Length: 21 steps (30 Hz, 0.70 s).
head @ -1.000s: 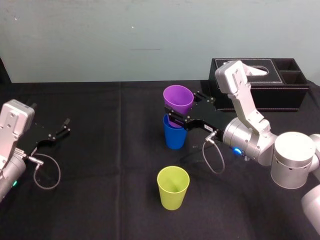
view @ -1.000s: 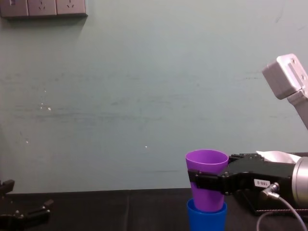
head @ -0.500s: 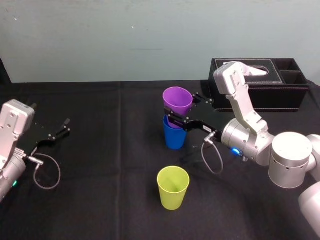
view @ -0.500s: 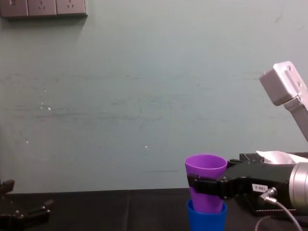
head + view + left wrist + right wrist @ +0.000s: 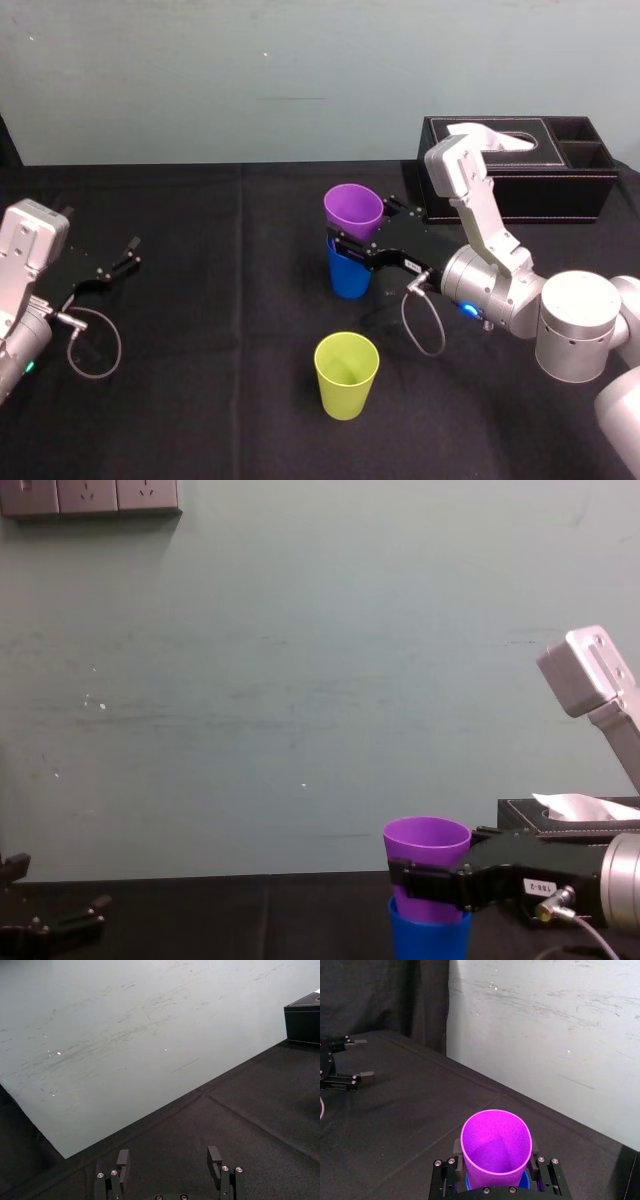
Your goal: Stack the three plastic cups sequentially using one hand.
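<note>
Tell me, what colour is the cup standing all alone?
The lone cup is yellow-green, clearest in the head view.

purple cup point(image 5: 354, 210): smooth plastic | tablecloth point(image 5: 200, 350): matt black cloth | right arm point(image 5: 575, 325): silver metal

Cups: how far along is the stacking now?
Done: no cup is released into a stack yet. In hand: the right gripper is shut on the purple cup, its base partly inside the blue cup. To do: seat and release it, then add the yellow-green cup, standing alone. The left gripper is parked, open.
</note>
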Each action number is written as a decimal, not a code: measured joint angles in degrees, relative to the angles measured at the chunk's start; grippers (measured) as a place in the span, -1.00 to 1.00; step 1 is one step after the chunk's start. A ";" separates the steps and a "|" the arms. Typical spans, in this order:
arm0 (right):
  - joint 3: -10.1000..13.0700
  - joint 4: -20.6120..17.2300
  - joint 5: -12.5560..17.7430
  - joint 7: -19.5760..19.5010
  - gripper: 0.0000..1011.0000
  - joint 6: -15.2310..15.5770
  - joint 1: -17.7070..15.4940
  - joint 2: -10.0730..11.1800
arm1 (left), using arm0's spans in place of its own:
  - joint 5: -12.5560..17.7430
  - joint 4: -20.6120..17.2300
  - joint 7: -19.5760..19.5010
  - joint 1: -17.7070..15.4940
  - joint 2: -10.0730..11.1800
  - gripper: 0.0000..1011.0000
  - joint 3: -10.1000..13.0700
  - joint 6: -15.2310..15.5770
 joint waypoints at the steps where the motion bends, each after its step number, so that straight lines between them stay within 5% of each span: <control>1: -0.02 0.10 0.03 0.00 0.44 0.00 -0.02 0.00 | 0.00 0.00 0.00 0.00 0.00 1.00 0.00 0.00; 16: -0.02 0.17 0.11 -0.02 0.45 0.11 -0.07 0.01 | 0.00 0.00 0.00 0.00 0.00 1.00 0.00 0.00; 21: 0.01 0.15 0.11 -0.01 0.67 0.11 -0.06 0.01 | 0.00 0.00 0.00 0.00 0.00 1.00 0.00 0.00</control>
